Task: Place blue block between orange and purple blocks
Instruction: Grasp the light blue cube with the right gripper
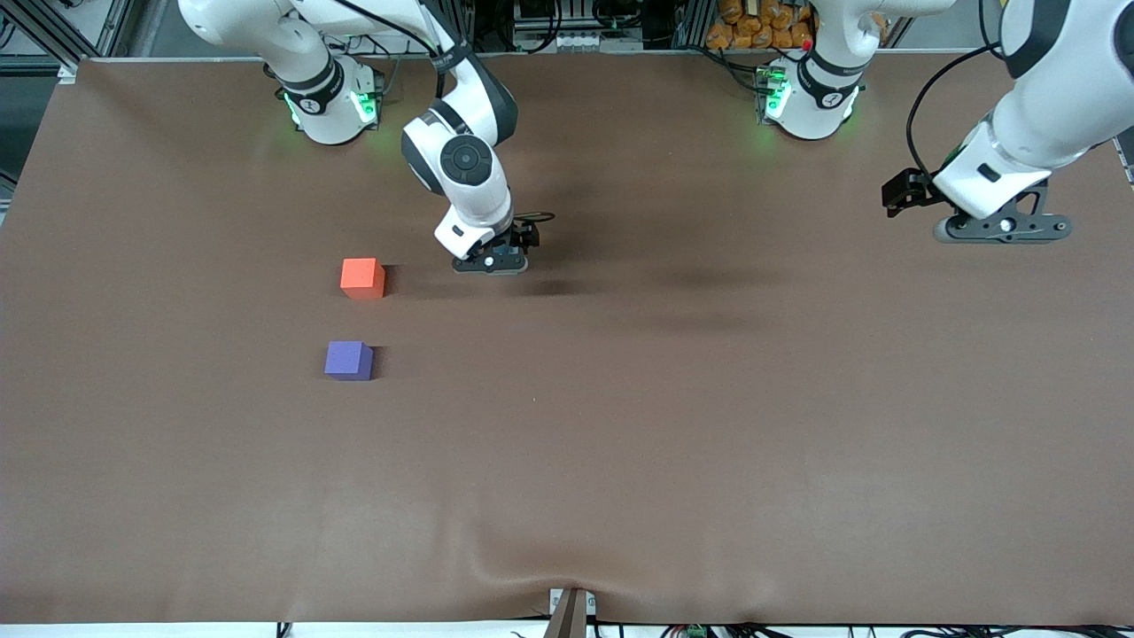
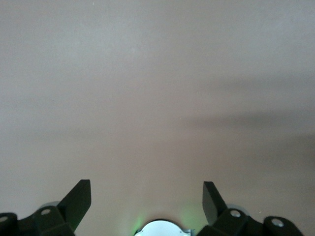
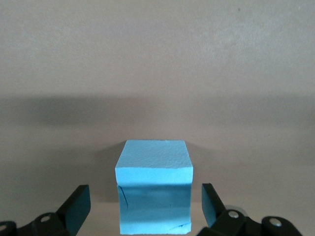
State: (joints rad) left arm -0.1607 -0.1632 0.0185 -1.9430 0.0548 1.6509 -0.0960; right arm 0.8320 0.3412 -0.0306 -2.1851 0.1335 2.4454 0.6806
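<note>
Straddling the blue block [image 3: 154,184] with my right gripper [image 1: 490,262], fingers spread wide, not yet closed.

Right wrist view showed the block sitting square on the table [image 1: 673,425] between my two fingertips [image 3: 76,206], gap either side. From above my hand hid it, toward the edge where the bases stand. The orange block [image 1: 362,277] and purple block [image 1: 348,360] lay toward my right arm's end. My left gripper [image 1: 1001,226] waited, open and empty.

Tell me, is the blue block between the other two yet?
Not yet. The right gripper is open around the blue block, not gripping. The gap between the orange block and purple block is unfilled. The left gripper waits, open.
</note>
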